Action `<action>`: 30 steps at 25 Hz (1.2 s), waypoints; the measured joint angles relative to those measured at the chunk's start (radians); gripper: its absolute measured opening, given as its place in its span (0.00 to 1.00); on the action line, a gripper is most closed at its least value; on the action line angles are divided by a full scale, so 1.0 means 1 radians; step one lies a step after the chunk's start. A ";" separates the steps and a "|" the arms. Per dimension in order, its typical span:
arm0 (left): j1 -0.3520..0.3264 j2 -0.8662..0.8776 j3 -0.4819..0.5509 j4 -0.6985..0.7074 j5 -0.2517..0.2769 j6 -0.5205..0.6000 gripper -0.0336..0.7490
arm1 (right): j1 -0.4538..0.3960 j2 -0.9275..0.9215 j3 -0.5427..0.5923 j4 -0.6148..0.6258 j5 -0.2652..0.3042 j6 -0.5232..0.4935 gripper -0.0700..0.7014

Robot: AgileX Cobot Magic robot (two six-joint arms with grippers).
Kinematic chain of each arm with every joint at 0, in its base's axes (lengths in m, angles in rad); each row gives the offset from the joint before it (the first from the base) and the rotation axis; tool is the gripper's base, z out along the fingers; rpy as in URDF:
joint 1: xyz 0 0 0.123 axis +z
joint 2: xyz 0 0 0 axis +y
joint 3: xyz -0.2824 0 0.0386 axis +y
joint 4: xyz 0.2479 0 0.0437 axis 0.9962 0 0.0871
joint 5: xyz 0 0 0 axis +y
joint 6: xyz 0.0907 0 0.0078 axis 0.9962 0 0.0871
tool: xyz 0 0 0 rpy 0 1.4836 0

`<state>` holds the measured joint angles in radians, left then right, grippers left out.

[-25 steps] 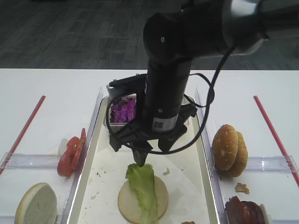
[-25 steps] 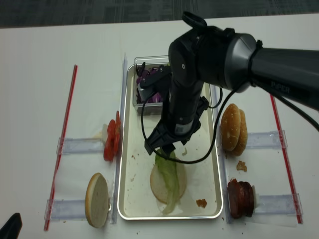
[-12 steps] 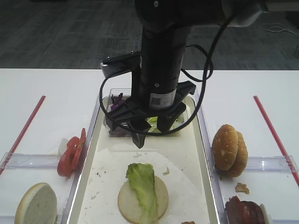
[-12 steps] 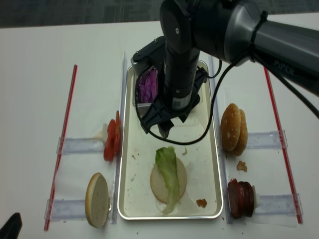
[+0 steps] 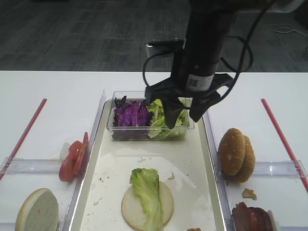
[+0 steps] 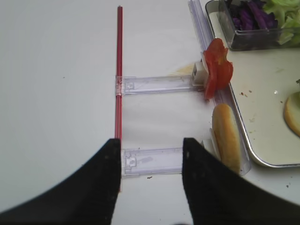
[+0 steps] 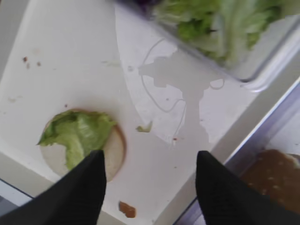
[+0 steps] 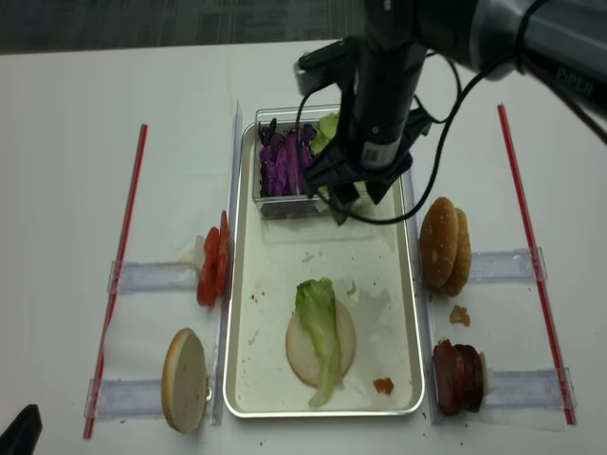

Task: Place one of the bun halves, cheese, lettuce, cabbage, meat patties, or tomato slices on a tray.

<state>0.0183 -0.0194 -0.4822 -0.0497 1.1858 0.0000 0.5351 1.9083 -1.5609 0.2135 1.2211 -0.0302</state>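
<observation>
One lettuce [image 5: 147,189] [image 8: 319,324] [image 7: 75,133] leaf lies along a pale bun half [image 5: 132,209] [image 8: 347,338] at the near end of the tray [image 5: 192,159] [image 8: 275,275]. My right gripper [image 5: 183,119] [image 8: 357,204] [image 7: 149,154] hangs open and empty above the tray's far end, just in front of the clear tub [image 5: 149,134]. Purple cabbage [image 5: 130,115] [image 8: 282,166] fills the tub's left half. My left gripper [image 6: 150,140] is open over bare table, left of the tray.
Tomato slices [image 5: 72,161] [image 6: 216,70] and a pale bun half [image 5: 38,211] [image 6: 226,138] stand left of the tray. Sesame buns [image 5: 236,154] and dark patties [image 8: 457,377] sit on its right. Red strips [image 8: 128,227] border both sides.
My right gripper has risen off the lettuce and moved back and to the right, toward the tub. The leaf stays on the bun half.
</observation>
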 joint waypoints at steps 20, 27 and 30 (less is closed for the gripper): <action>0.000 0.000 0.000 0.000 0.000 0.000 0.42 | -0.497 0.000 0.000 -0.071 0.000 -0.014 0.67; 0.000 0.000 0.000 0.000 0.000 0.000 0.42 | -0.584 0.000 0.000 -0.084 0.000 -0.026 0.67; 0.000 0.000 0.000 0.000 0.000 0.000 0.42 | -0.589 0.000 0.000 -0.086 0.000 -0.029 0.66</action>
<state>0.0183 -0.0194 -0.4822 -0.0497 1.1858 0.0000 -0.0535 1.9083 -1.5609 0.1279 1.2211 -0.0597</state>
